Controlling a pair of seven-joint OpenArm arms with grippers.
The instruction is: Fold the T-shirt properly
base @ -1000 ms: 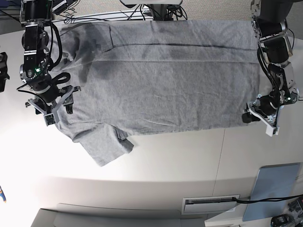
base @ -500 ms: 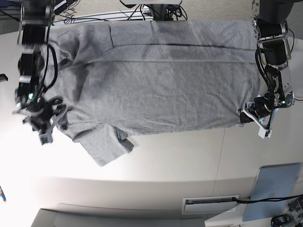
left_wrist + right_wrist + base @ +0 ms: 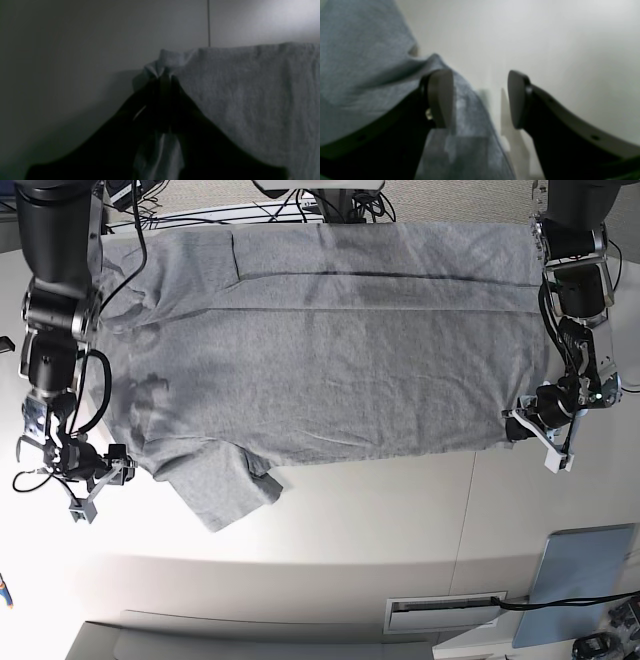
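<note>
So the T-shirt point(image 3: 330, 340) is lying spread out flat on the white desk point(image 3: 360, 530), plain grey side up, stretched sideways in the base view with the hem end toward 3 o'clock and the sleeve end toward 9 o'clock. One short sleeve point(image 3: 225, 485) sticks out toward about 7 o'clock, a bit crumpled at its edge. The left tool point(image 3: 522, 425) sits at the shirt's corner at roughly 4 o'clock, and its wrist view shows the two dark fingers point(image 3: 152, 100) pressed together with a little bunch of grey fabric pinched between them, so it's clamped on the T-shirt corner point(image 3: 165, 62). The rest of the cloth there lies flat off to 3 o'clock in that view, with a seam line in the desk running up toward 12. The right tool point(image 3: 92, 480) is down at about 8 o'clock, just off the shirt's edge near the sleeve, and its fingers point(image 3: 441, 97) are spread wide apart. In its wrist view one finger hovers over the grey fabric point(image 3: 365, 62) at the edge while the other one hangs over bare desk. A blue-grey panel point(image 3: 580, 580) lies on the desk near 4 o'clock, well apart from the shirt.
</note>
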